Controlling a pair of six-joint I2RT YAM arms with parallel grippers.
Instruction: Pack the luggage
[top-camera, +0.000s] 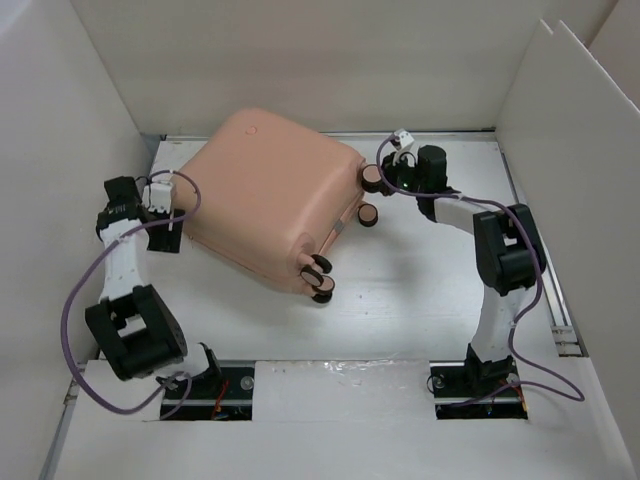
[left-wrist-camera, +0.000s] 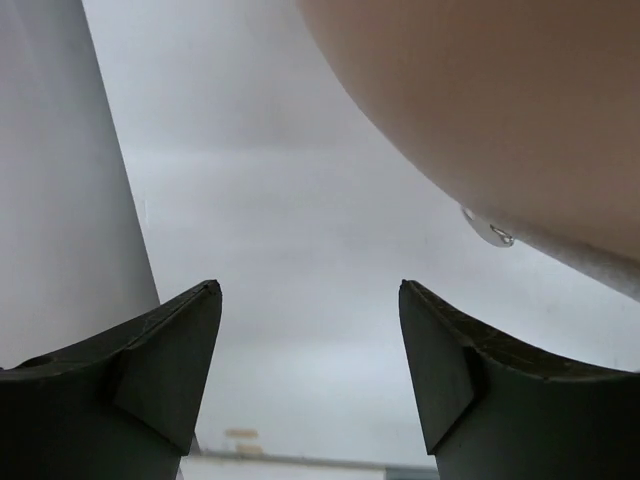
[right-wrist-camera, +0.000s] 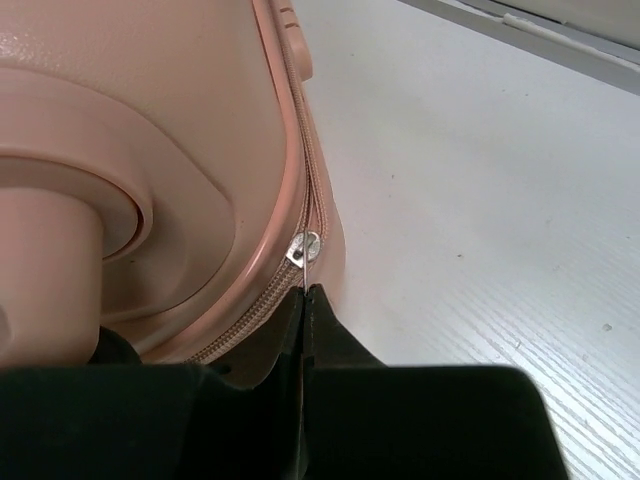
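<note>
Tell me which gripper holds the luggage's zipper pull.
The right gripper: shut on the silver zipper pull of the luggage; the left gripper is open, empty.

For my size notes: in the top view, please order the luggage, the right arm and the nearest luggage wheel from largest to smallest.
1. luggage
2. right arm, long but thin, so less area
3. wheel, by far the smallest

A white counter (top-camera: 400, 320) fills the middle of the frame, boxed by white panels (top-camera: 300, 60) along top, left and right
</note>
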